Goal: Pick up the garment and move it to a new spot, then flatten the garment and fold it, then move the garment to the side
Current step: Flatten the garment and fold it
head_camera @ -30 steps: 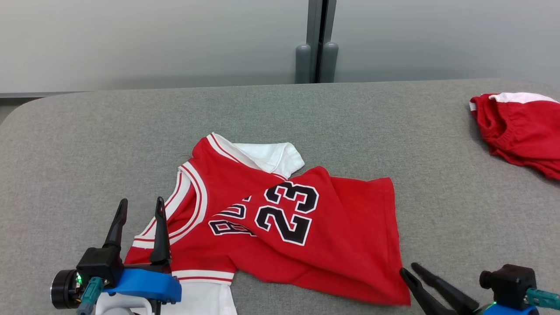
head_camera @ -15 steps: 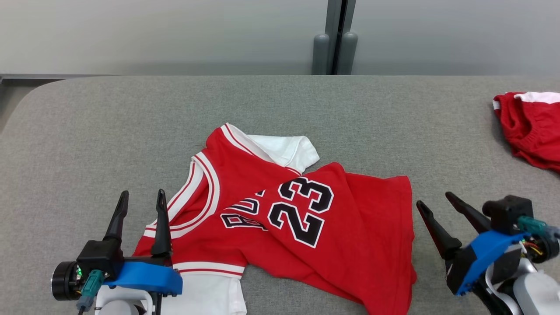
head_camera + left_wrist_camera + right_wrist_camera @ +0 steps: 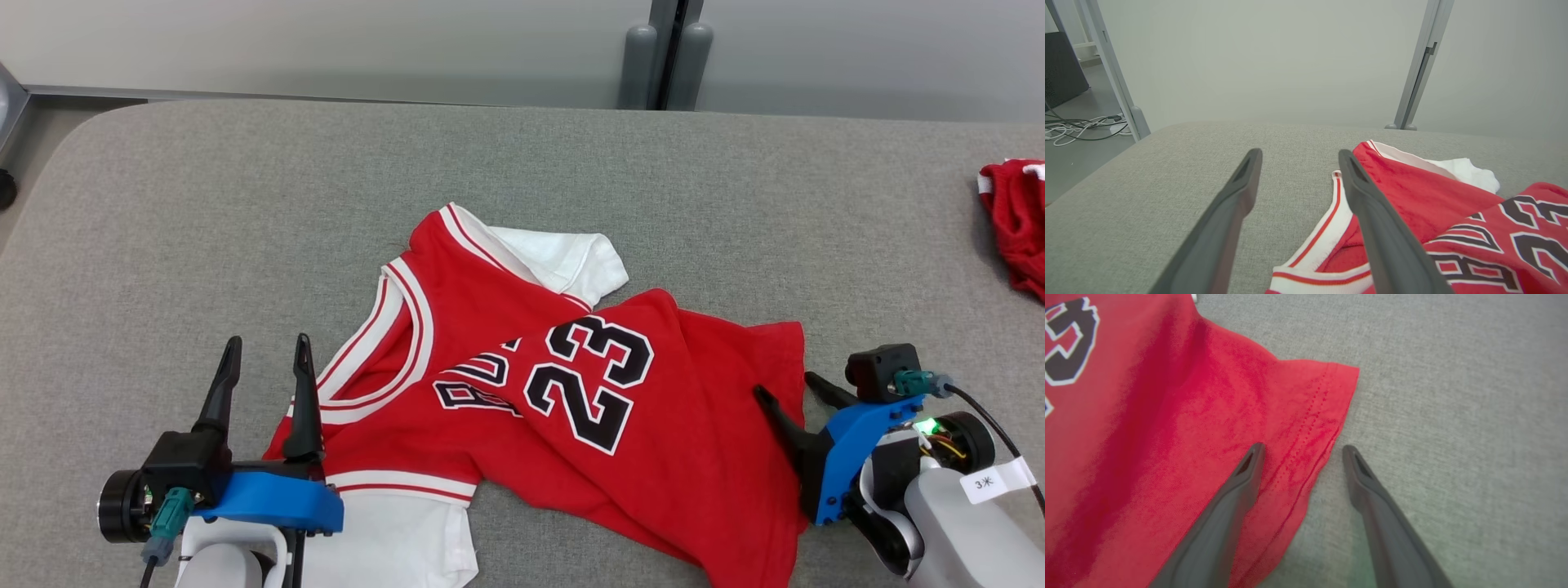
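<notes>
While red-and-white cloth jersey (image 3: 571,392) lies twisted on grey fabric table (image 3: 245,204), flattening judged unfinished; fold, side-move pending. Nothing held: left gripper (image 3: 267,341), right gripper (image 3: 784,385) spread wide.

grey fabric table (image 3: 245,204) | pale wall panels (image 3: 326,41) | grey metal post (image 3: 1421,69) | white cables (image 3: 1073,132) on floor (image 3: 1077,171)

Light: bright, even and diffuse, from above; no glare.
Shadows: soft, a thin dark rim under the red short-sleeved jersey with black 23 (image 3: 702,392) on the grey woven fabric tabletop (image 3: 204,245).
Head view: sharp.
Left wrist view: grey metal upright post (image 3: 1419,69) tilts from wide-angle distortion; left gripper (image 3: 1300,154) is soft toward the bottom edge.
Right wrist view: slightly blurred; faint green tint on the tabletop below the right gripper (image 3: 1303,448).
</notes>
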Motion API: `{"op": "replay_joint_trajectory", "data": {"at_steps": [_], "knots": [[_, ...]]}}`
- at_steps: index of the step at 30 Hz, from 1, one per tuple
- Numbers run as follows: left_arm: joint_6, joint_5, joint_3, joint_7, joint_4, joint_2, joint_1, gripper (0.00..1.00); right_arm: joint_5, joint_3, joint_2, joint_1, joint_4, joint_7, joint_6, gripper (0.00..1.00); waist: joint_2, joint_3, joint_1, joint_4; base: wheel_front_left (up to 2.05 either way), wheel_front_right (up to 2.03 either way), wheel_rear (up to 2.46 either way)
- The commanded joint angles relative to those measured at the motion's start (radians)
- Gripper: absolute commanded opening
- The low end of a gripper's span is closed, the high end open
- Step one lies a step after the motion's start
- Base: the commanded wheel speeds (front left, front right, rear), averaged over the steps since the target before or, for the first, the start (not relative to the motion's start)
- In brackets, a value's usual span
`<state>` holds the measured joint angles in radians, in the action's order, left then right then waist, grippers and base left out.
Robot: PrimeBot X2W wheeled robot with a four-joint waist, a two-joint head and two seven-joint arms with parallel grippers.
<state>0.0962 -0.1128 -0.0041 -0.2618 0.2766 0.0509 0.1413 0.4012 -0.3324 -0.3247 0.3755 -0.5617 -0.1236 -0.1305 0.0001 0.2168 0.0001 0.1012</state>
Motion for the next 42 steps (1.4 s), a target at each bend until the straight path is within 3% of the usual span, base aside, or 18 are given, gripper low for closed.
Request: {"op": "replay_joint_trajectory", "data": {"at_steps": [1,2,3,13,22,23,24,25,30,34,42], "knots": [[-0.003,-0.001,0.007,-0.004,-0.002,-0.001,0.009,1.0,0.022,-0.016,0.009,0.019,-0.017,-0.009,-0.001,0.82,-0.0001,0.002,-0.0001,0.001,0.0,0.0,0.0],[-0.002,0.0,0.008,-0.004,-0.002,-0.001,0.01,1.0,0.038,-0.028,0.012,0.025,-0.026,-0.007,-0.001,0.22,-0.0001,0.002,-0.0001,0.001,0.0,0.0,0.0],[-0.002,-0.001,0.008,-0.004,-0.001,-0.001,0.01,1.0,0.052,-0.039,0.011,0.035,-0.029,-0.002,-0.001,0.0,-0.0001,0.003,-0.0001,0.001,0.0,0.0,0.0],[-0.005,-0.006,-0.005,-0.004,-0.009,-0.001,0.032,1.0,0.059,-0.008,-0.041,0.283,-0.092,0.132,0.0,0.0,-0.0001,0.032,-0.0001,0.019,0.0,0.0,0.0],[0.0,-0.015,-0.028,-0.004,0.001,-0.001,0.07,1.0,0.034,0.003,0.01,0.52,-0.337,0.19,0.0,0.0,-0.0001,0.076,-0.0001,0.055,0.0,0.0,0.0],[0.0,-0.017,-0.027,-0.004,0.002,-0.001,0.072,1.0,0.032,-0.003,0.017,0.534,-0.364,0.198,0.0,0.15,-0.0001,0.076,-0.0001,0.056,0.0,0.0,0.0],[-0.001,-0.017,-0.027,-0.004,0.002,-0.001,0.072,1.0,0.033,-0.007,0.021,0.543,-0.394,0.202,0.0,0.78,-0.0001,0.076,-0.0001,0.056,0.0,0.0,0.0],[-0.002,-0.017,-0.026,-0.004,0.004,-0.001,0.071,1.0,0.036,-0.009,0.025,0.549,-0.415,0.219,0.0,1.0,-0.0001,0.074,-0.0001,0.056,0.0,0.0,0.0],[-0.008,-0.008,-0.019,-0.004,0.009,-0.001,0.05,1.0,0.056,-0.017,0.022,0.516,-0.472,0.328,0.0,1.0,-0.0001,0.049,-0.0001,0.043,0.0,0.0,0.0],[-0.005,0.005,0.002,-0.004,0.011,-0.001,0.026,1.0,0.083,0.01,-0.002,0.451,-0.429,0.383,0.0,1.0,-0.0001,0.015,-0.0001,0.016,0.0,0.0,0.0],[0.0,0.027,0.044,-0.004,0.007,0.013,-0.024,1.0,0.018,0.149,-0.017,0.18,-0.116,0.389,-0.001,1.0,-0.0001,-0.047,-0.0001,-0.044,0.0,0.0,0.0]]}}
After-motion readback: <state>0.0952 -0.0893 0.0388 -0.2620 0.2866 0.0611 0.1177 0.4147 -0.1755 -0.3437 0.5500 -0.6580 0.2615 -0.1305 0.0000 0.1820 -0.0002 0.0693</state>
